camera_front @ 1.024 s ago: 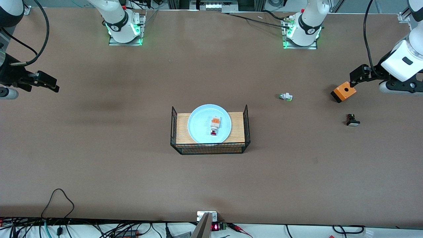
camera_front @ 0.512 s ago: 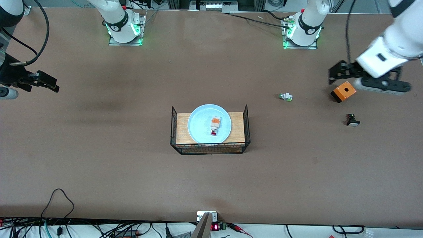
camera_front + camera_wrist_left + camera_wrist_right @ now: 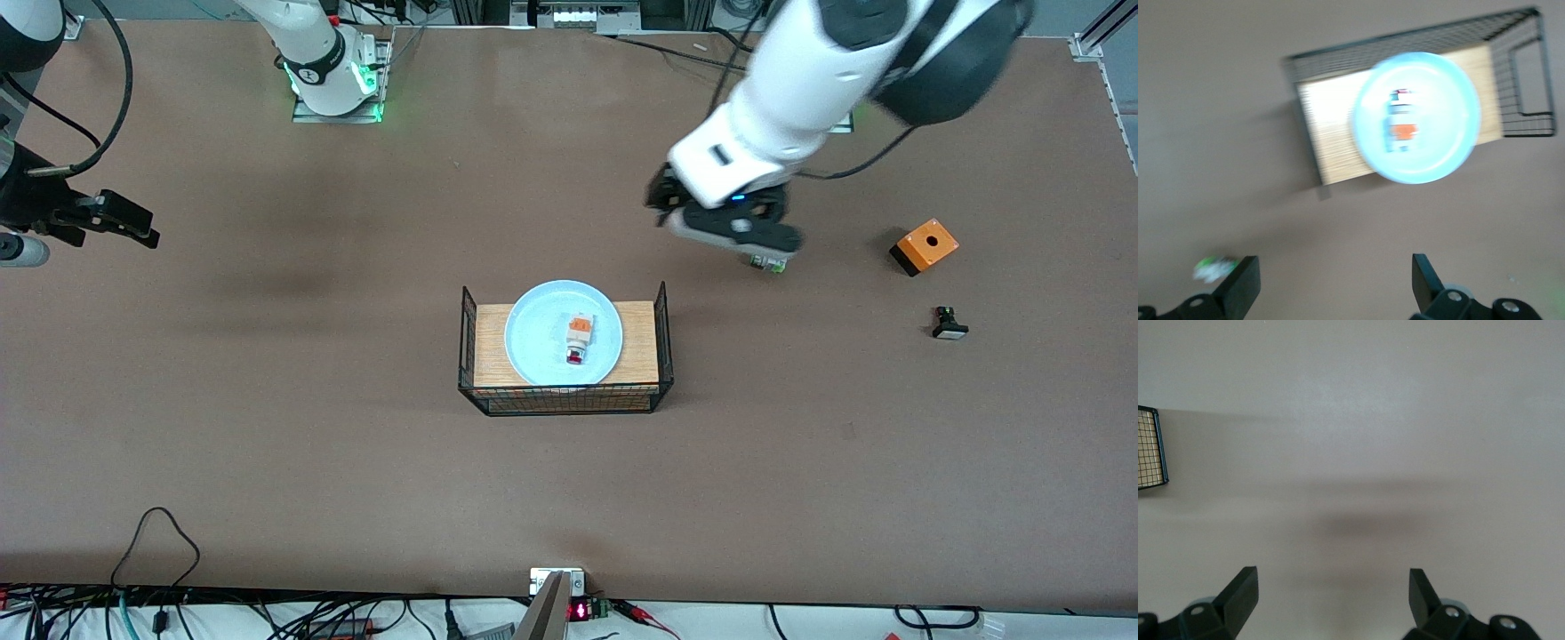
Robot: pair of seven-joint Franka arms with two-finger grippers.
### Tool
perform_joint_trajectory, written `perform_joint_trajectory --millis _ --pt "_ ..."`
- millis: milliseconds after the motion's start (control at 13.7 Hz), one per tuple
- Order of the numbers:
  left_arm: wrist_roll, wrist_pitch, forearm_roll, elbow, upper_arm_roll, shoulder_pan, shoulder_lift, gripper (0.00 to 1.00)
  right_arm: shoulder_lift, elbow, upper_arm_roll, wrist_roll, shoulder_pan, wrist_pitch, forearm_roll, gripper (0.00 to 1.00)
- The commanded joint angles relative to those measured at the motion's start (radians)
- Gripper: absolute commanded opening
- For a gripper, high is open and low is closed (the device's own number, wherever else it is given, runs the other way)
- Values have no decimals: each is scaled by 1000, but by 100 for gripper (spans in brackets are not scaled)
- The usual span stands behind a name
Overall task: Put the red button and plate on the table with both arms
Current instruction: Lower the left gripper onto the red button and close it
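The pale blue plate (image 3: 533, 331) lies on the wood top of the wire rack (image 3: 492, 348) in the middle of the brown table (image 3: 338, 462). On the plate rests the red button (image 3: 578, 340), with its orange block toward the robots' bases and its red cap toward the front camera. My left gripper (image 3: 665, 194) is open and empty partly above the white-and-green button part, between the rack and the left arm's base. The left wrist view shows the plate (image 3: 1446, 113), the red button (image 3: 1399, 129) and the left gripper (image 3: 1336, 270). My right gripper (image 3: 142, 231) waits open at the right arm's end, seen as the right gripper (image 3: 1333, 583).
A white-and-green button part (image 3: 773, 263) lies partly under my left hand; the white-and-green part (image 3: 1211, 268) is blurred beside one finger. An orange box (image 3: 925, 246) and a black button (image 3: 949, 324) lie toward the left arm's end. A rack corner (image 3: 1151, 450) shows.
My left arm has swept from over the orange box at the left arm's end toward the middle, to above the table by the rack. The right arm has not moved.
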Motion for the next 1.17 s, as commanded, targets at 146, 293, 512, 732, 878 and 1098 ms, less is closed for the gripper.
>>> perform_joint_trajectory --millis 146,293,512,732,878,1098 --pt "-284 227 235 78 15 -166 196 100 -3 12 4 -3 0 -16 -4 100" --pt "-337 290 320 80 12 -167 245 100 0 12 4 -1 -1 -16 2 100" --pt "-451 427 395 78 17 -167 314 100 0 12 4 2 -1 -14 2 100" --pt "-496 490 469 78 17 -169 374 100 3 12 2 5 -1 -13 13 100" --pt "-496 490 512 77 17 -172 385 97 4 12 2 5 -4 -11 25 100" --pt "-497 490 535 68 17 -173 397 87 9 12 2 3 -6 -7 25 100"
